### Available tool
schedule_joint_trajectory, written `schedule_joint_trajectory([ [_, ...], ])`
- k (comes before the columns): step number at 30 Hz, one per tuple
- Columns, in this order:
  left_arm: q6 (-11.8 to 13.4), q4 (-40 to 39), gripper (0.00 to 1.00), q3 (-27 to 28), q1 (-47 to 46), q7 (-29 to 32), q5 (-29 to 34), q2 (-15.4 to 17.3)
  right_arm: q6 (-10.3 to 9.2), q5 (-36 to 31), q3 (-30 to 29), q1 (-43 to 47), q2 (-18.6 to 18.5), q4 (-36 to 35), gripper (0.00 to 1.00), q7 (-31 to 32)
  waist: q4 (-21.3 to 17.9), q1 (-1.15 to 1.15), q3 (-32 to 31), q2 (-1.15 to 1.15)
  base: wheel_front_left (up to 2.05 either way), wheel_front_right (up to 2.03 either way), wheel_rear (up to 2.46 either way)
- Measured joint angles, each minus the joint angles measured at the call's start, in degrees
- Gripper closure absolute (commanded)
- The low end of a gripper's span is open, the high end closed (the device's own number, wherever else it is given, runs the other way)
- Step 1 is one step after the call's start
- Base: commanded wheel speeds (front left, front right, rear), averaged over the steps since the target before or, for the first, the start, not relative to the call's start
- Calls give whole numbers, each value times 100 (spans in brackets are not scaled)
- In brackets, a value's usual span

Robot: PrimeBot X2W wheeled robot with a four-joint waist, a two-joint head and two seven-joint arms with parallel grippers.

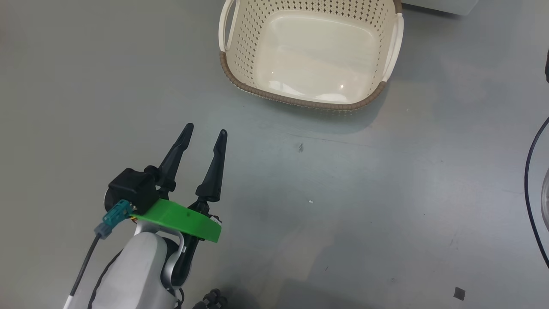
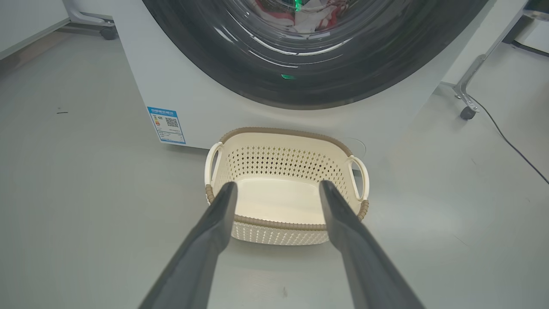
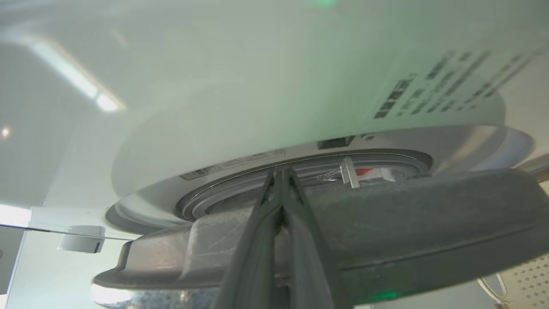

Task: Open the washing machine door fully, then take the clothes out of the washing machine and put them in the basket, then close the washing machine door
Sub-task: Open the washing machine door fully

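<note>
left gripper [image 1: 206, 128]: wide open and holding nothing; it hangs over the grey floor [image 1: 343, 193] at the near left, its 2 dark fingers pointing toward the basket.
basket [image 1: 300, 102]: upright on the floor, just in front of the washing machine, beyond the left gripper's fingertips and apart from them; its bare cream bottom shows, with 1 handle on each side.
washing machine [image 2: 201, 98]: white box at the far side, behind the basket; a small blue sticker [image 2: 167, 124] sits low on its front, to the left.
washing machine door [image 2: 343, 86]: the glossy black rim fills the upper middle of the left wrist view; in the right wrist view a narrow gap shows between the rim and the white front.
clothes [image 2: 309, 19]: red and white fabric inside the drum, seen through the door glass.
right gripper [image 3: 279, 171]: its 2 fingers are pressed together with nothing between them; the tips lie at the gap along the door's rim, but i cannot tell whether they touch it.
cable [image 1: 529, 171]: thin black line curving on the floor at the far right.
</note>
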Motion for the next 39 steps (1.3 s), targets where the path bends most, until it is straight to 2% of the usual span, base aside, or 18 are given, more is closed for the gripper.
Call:
schedule_joint_trajectory([
  [24, 0, 32, 0, 26, -3, 0, 15, -2, 0, 113, 38, -169, -99, 650, 100, 563, -42, 0, -153, 0, 0, 0, 0],
  [39, 0, 31, 0, 33, 1, 0, 126, -2, 7, 250, 38, 371, 64, 803, 100, 809, -248, 0, -503, 0, 0, 0, 0],
])
